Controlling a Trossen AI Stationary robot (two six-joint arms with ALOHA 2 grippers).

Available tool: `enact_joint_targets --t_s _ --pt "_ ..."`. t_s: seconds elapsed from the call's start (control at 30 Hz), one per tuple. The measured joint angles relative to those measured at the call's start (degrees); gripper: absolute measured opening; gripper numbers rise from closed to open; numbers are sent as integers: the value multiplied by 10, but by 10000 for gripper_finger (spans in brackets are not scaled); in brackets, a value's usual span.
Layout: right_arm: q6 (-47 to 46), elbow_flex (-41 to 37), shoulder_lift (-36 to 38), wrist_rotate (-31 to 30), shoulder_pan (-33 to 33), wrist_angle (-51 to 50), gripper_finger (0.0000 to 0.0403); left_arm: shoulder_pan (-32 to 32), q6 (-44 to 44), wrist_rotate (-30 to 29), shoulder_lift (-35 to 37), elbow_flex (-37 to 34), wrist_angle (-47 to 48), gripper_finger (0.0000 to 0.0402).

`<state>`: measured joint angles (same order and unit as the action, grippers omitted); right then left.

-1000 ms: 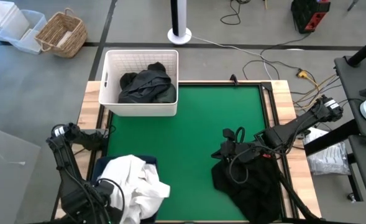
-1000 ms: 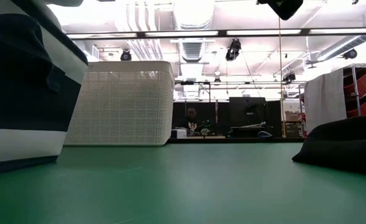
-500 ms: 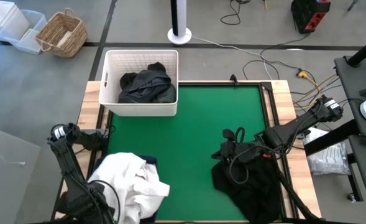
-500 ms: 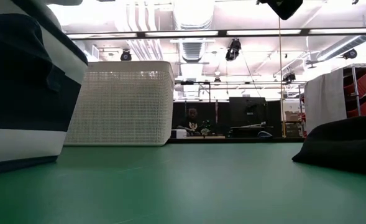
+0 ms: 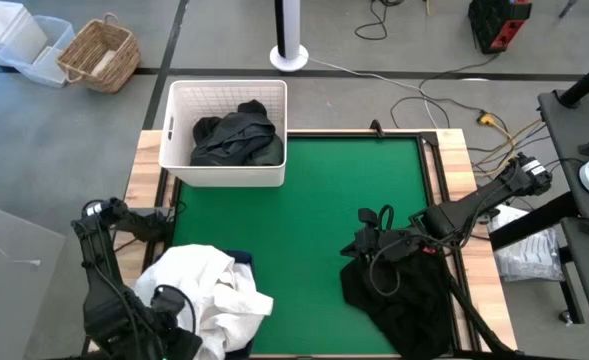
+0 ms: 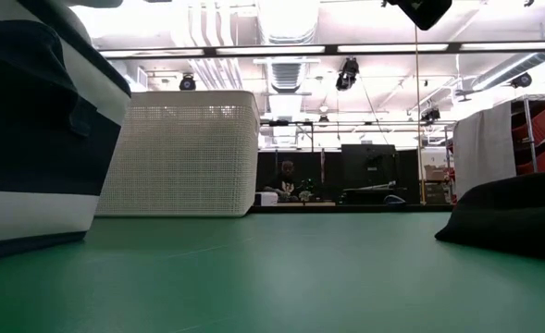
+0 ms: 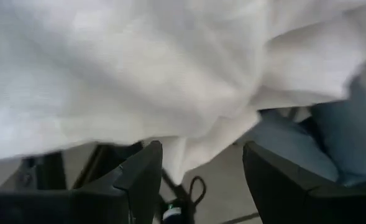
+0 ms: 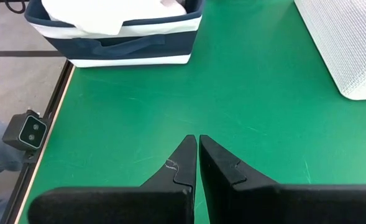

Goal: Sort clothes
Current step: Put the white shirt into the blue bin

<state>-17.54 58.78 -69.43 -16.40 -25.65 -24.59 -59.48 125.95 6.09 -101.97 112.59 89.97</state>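
White clothes point(image 5: 209, 290) lie heaped in the navy bin point(image 8: 114, 37) at the near left. My left gripper point(image 5: 169, 305) is at the heap's left side. It is open, and a white fold point(image 7: 183, 152) hangs between its fingers. A pile of black clothes point(image 5: 399, 290) rests on the green mat at the near right. My right gripper point(image 5: 357, 243) is shut and empty point(image 8: 198, 138) at that pile's left edge, pointing toward the bin. More dark clothes point(image 5: 236, 138) lie in the white lattice basket point(image 5: 179, 100) at the far left. My left gripper stands open around a hanging fold of the white clothes point(image 7: 183, 152). I cannot tell whether its fingers point(image 7: 145, 171) touch the cloth.
Bare green mat point(image 5: 314, 190) stretches between the basket, the bin and the black pile. In the low view, the bin's wall point(image 6: 31, 139) is close on the left and the basket point(image 6: 179, 153) stands farther back. A wooden rim point(image 5: 454, 170) frames the mat.
My left arm has drawn back toward the table's near left corner. The left side of the white clothes has spread out leftward over the bin's edge. The right arm and the black pile have kept still.
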Motion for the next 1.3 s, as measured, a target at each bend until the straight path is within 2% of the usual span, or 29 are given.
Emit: enact_joint_targets --t_s 0.07,0.2,0.27,0.4,0.6,0.73,1.0,1.3 --pt "0 0 0 0 0 0 11 -2 -34 -57 0 6 0 201" --pt "0 0 0 0 0 0 11 -1 -161 -281 0 -5 -1 201" --pt "0 -1 0 0 0 0 11 7 -182 -333 0 -20 1 200" --pt "0 -1 0 2 0 0 11 28 -211 -336 0 -63 0 165" --pt "0 -1 0 2 0 0 11 36 -224 -315 -1 -101 -4 19" --pt "-1 -1 0 2 0 0 11 35 -223 -247 -1 -106 0 5" --pt "-5 -9 0 2 0 0 11 34 -204 -212 -2 -194 -28 0" --pt "-14 -18 0 2 0 1 11 34 -210 -193 -2 -313 -234 0"
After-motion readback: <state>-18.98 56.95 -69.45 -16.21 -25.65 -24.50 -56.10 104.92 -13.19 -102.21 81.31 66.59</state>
